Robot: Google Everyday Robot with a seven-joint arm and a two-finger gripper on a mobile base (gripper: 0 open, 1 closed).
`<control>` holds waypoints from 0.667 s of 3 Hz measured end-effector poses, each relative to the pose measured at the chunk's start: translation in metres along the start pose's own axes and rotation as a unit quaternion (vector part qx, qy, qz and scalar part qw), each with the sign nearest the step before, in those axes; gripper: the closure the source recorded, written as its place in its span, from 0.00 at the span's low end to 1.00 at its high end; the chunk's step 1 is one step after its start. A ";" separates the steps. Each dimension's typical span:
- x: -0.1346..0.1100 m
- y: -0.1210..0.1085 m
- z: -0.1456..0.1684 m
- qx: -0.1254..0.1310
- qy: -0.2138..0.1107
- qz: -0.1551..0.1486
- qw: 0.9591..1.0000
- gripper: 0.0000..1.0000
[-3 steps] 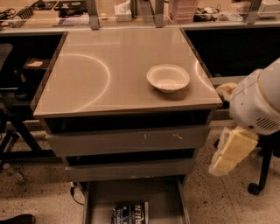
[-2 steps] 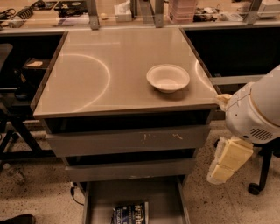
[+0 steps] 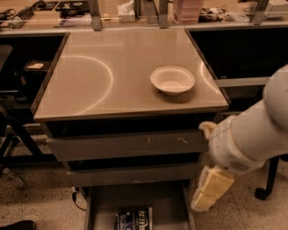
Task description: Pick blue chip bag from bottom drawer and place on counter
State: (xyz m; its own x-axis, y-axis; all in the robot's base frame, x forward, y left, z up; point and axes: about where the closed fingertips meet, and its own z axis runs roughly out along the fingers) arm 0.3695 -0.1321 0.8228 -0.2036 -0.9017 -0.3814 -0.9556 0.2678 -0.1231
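The blue chip bag (image 3: 133, 219) lies flat on the grey floor of the open bottom drawer (image 3: 135, 195), near its front middle, cut off by the frame's lower edge. The counter (image 3: 112, 67) is the glossy beige cabinet top above it. My gripper (image 3: 208, 192) hangs from the white arm at the lower right, just beside the drawer's right side wall, right of the bag and a little above it. It holds nothing that I can see.
A white bowl (image 3: 172, 80) stands on the right part of the counter. Two grey drawer fronts (image 3: 126, 146) are closed above the open drawer. A cluttered bench (image 3: 135, 11) runs behind. A chair caster (image 3: 261, 193) stands on the floor at right.
The arm and gripper have moved left and down, closer to the right side of the open drawer. The bag and bowl have not moved.
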 end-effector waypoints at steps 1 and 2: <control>0.003 0.029 0.077 -0.040 -0.029 0.002 0.999 0.00; 0.009 0.043 0.134 -0.064 -0.041 0.008 0.997 0.00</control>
State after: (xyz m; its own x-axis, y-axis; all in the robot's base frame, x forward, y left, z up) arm 0.3551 -0.0831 0.6915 -0.2064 -0.8652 -0.4570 -0.9727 0.2321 -0.0002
